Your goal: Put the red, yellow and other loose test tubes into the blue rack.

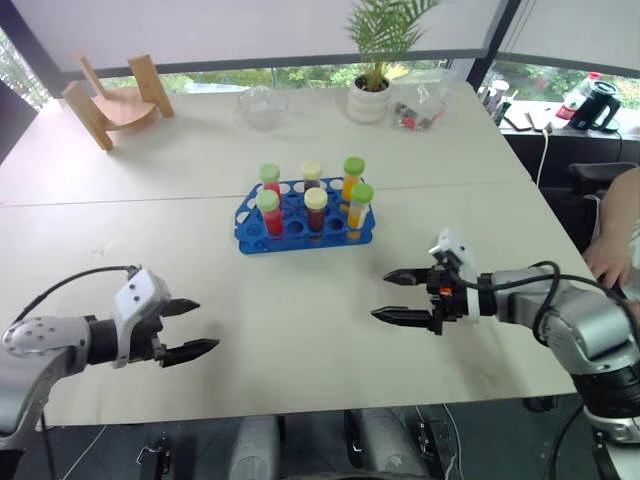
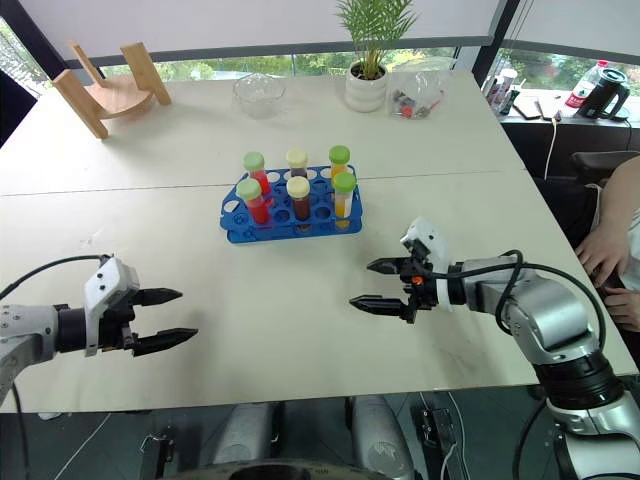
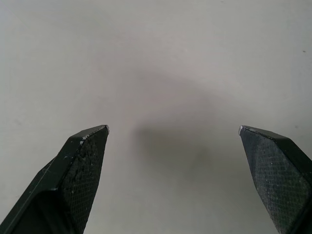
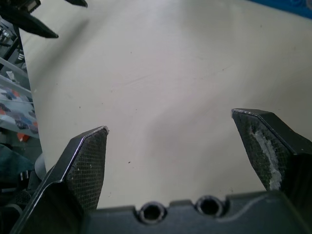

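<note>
On the white table (image 1: pixel 300 330) the blue rack (image 1: pixel 305 225) stands far and central, with six capped tubes (image 1: pixel 315 205) upright in its holes; no loose tube lies around. The left gripper (image 1: pixel 188 329) and right gripper (image 1: pixel 396 296), near side, are both spread and hold nothing. The placing seems finished; next, only resting the arms.

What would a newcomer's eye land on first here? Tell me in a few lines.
The blue rack in the middle of the pale table, with six capped tubes of red, brown, yellow and orange liquid standing upright in it. Next, the two black claws, the left claw and the right claw, both open and empty over bare tabletop nearer the robot. Behind the rack, a potted plant stands by the window.
</note>
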